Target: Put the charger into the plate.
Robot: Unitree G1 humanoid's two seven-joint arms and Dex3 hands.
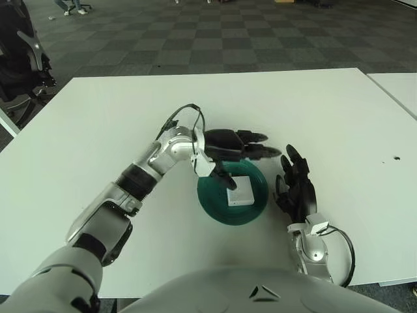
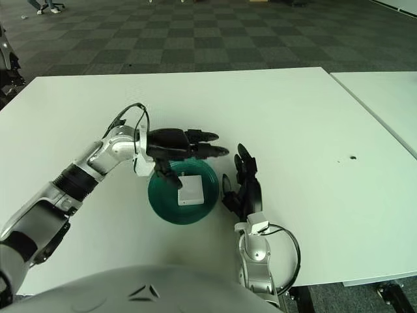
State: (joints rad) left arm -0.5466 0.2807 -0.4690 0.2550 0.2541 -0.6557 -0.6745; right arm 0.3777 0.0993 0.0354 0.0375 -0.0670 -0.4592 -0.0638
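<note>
Two silver-grey metal arms with black bands at the joints. Left arm (image 1: 140,179) segmented, forearm ringed in black, thin black cable (image 1: 186,112) looping over the wrist. Left hand (image 1: 234,143) black, thick fingers, white plate at its base. Right hand (image 1: 296,189) likewise black; white tag at its silver wrist (image 1: 311,242), black cable (image 1: 345,251) curling beside it. Rounded grey torso (image 1: 247,290) with small dark marks.
</note>
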